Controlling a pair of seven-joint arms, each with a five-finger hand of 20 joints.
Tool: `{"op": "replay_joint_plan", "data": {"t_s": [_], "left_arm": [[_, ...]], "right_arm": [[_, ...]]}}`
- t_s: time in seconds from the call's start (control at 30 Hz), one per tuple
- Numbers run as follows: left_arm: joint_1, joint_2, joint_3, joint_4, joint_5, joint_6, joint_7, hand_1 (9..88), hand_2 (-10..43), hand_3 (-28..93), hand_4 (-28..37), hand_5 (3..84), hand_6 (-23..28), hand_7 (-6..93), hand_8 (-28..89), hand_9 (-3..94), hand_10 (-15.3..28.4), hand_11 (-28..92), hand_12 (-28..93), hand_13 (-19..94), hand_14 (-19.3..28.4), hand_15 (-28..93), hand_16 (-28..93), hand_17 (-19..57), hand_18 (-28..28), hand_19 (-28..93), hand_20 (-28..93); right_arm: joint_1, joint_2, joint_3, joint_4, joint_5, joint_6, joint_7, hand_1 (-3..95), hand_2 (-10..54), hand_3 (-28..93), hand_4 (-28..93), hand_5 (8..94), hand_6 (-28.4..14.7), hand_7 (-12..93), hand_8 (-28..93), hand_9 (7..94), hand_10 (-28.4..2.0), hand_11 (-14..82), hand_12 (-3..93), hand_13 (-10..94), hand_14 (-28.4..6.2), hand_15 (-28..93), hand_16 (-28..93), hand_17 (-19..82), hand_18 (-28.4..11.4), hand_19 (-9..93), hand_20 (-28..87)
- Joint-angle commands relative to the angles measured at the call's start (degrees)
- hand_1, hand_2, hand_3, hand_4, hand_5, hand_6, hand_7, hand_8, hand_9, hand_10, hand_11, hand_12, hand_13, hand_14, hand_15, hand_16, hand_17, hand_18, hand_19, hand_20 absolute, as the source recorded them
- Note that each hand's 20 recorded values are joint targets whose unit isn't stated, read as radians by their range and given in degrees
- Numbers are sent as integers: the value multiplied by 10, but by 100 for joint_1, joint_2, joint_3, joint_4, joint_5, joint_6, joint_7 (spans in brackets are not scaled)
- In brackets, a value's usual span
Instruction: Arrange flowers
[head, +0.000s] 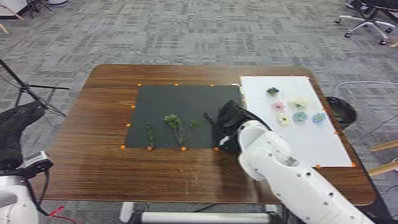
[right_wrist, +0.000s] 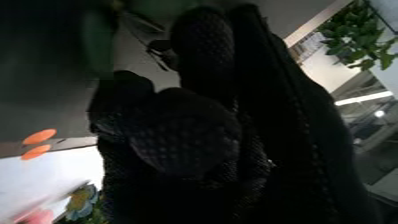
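Note:
My right hand (head: 233, 127) is low over the right part of the black mat (head: 191, 95). In the right wrist view, the fingers and thumb of my right hand (right_wrist: 187, 132) are closed on a green stem, whose blurred leaf (right_wrist: 98, 42) shows beside the fingertips. A narrow green stem (head: 151, 135) and a bushier leafy stem (head: 173, 122) lie apart on the mat, left of that hand. Several flower heads, among them a pink one (head: 279, 106) and a blue one (head: 299, 116), lie on the white sheet (head: 306, 145). At the left edge, my left hand (head: 18, 125) is held with relaxed fingers.
Orange markers (head: 184, 149) line the mat's edges on the brown table (head: 178, 180). A black bin (head: 341, 111) stands beyond the table's right edge. Off its left side is a black tripod (head: 25, 85). My right forearm crosses the white sheet's lower left corner.

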Motion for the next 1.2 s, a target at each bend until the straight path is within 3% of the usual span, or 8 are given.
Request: {"op": "replay_joint_plan", "data": {"t_s": [0.03, 0.63, 0.77, 0.93, 1.0, 1.03, 1.1, 1.2], "left_arm": [[103, -17, -61, -87, 3, -43, -78, 292, 27, 691, -212, 537, 30, 162, -74, 533, 141, 217, 138, 429, 161, 150, 21, 94, 124, 129, 202], [55, 31, 3, -59, 15, -141, -137, 290, 26, 691, -211, 535, 31, 161, -73, 532, 142, 216, 138, 429, 161, 150, 22, 93, 124, 128, 201], [49, 12, -16, -57, 20, -177, -110, 290, 25, 690, -211, 534, 31, 161, -73, 531, 141, 216, 138, 427, 161, 148, 22, 92, 124, 129, 202], [54, -4, -46, -55, 19, -194, -94, 289, 23, 691, -209, 533, 31, 160, -72, 529, 142, 215, 138, 426, 162, 147, 23, 92, 125, 128, 201], [81, -18, -55, -75, 17, -174, -91, 289, 23, 690, -209, 532, 31, 160, -72, 528, 142, 215, 138, 426, 162, 148, 23, 91, 125, 129, 201], [61, -13, -45, -66, 20, -187, -99, 290, 22, 689, -209, 532, 31, 160, -72, 527, 141, 215, 138, 426, 162, 148, 23, 91, 125, 129, 201], [56, -18, -43, -65, 28, -201, -97, 289, 22, 689, -209, 532, 31, 160, -72, 526, 141, 215, 139, 426, 163, 147, 23, 91, 125, 129, 201], [48, -18, -42, -64, 37, -208, -93, 289, 21, 689, -208, 532, 31, 159, -72, 526, 141, 214, 139, 426, 162, 147, 23, 90, 125, 128, 200]], "right_arm": [[-134, -122, -146, -129, 104, 27, 139, 632, -95, 517, -53, 702, -40, 402, 219, 920, -88, 275, 375, 937, 23, 568, 215, 662, -119, 730, 419], [202, -314, -264, 159, 256, 355, 265, 632, -95, 515, -47, 694, -42, 415, 212, 923, -93, 262, 357, 937, 22, 556, 211, 663, -118, 723, 410], [201, -285, -172, 161, 369, 278, 277, 589, -95, 528, -32, 684, -38, 420, 222, 913, -96, 268, 353, 937, 19, 540, 216, 658, -119, 717, 408], [165, -219, -110, 98, 526, 287, 248, 519, -95, 477, -4, 667, -43, 389, 232, 888, -112, 328, 271, 937, 14, 526, 232, 649, -124, 722, 405], [162, -188, -128, 58, 582, 348, 210, 456, -95, 529, -25, 670, -49, 360, 227, 885, -114, 336, 263, 937, 12, 523, 237, 646, -127, 728, 400], [161, -177, -123, 41, 613, 373, 190, 421, -95, 565, -46, 671, -53, 355, 190, 885, -114, 337, 262, 937, 11, 523, 236, 645, -128, 732, 394], [161, -151, -104, -22, 712, 443, 122, 360, -95, 601, -55, 675, -56, 392, -43, 884, -115, 339, 261, 937, 9, 524, 235, 642, -131, 739, 383], [171, -68, -86, -128, 885, 691, -90, 311, -55, 591, -61, 678, -58, 393, -68, 884, -116, 341, 261, 937, 4, 526, 237, 636, -136, 748, 380]]}}
